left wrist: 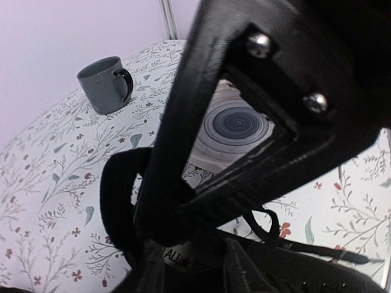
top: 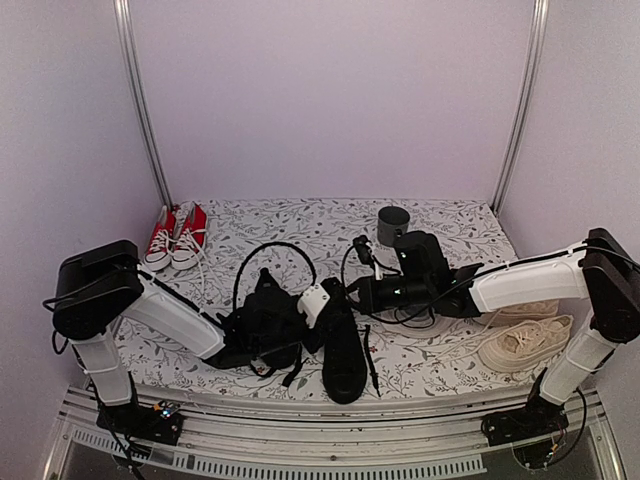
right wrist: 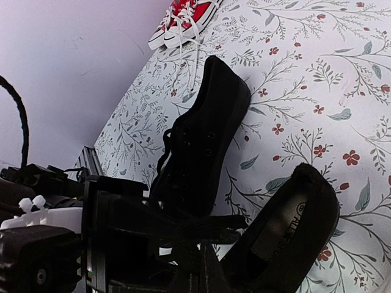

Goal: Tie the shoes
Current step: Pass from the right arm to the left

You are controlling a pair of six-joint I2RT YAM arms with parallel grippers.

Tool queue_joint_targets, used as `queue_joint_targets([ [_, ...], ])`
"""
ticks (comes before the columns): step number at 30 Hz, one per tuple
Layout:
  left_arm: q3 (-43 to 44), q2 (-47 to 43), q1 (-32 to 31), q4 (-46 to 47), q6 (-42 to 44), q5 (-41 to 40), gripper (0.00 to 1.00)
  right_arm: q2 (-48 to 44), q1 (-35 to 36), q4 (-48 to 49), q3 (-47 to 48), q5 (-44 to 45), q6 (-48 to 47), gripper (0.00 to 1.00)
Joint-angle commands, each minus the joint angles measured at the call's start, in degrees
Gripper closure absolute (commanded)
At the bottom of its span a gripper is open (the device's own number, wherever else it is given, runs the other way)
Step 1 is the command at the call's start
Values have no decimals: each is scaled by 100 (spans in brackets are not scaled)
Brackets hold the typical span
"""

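Two black shoes lie at the middle front of the table. One black shoe (top: 345,365) (right wrist: 201,140) lies stretched out with its laces loose. The other shoe (right wrist: 293,235) (left wrist: 183,259) shows its open heel and printed insole. My left gripper (top: 300,325) (left wrist: 168,213) hangs right over that opening, its dark fingers (left wrist: 244,177) converging at the collar; how far apart the jaws stand is lost in black on black. My right gripper (top: 358,295) (right wrist: 208,229) comes in from the right, shut on a bundle of thin black laces (right wrist: 244,220).
Small red-and-white sneakers (top: 175,235) (right wrist: 183,15) stand at the back left. Cream sneakers (top: 525,340) lie at the right under my right arm. A grey mug (top: 393,225) (left wrist: 107,82) stands at the back centre. Black cables (top: 275,255) loop over the floral cloth (top: 300,225).
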Motion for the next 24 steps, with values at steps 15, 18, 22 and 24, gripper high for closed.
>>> queue_joint_targets([
  [15, -262, -429, -255, 390, 0, -162, 72, -132, -19, 356, -201, 62, 189, 99],
  [18, -422, -555, -318, 621, 117, -449, 57, -145, -18, 356, -221, 44, 181, 99],
  [22, -321, -553, -316, 490, 168, -376, 38, -122, -24, 347, -194, 12, 164, 99],
  [24, -346, -502, -254, 547, 44, -244, 32, -102, -27, 347, -157, -15, 142, 99],
])
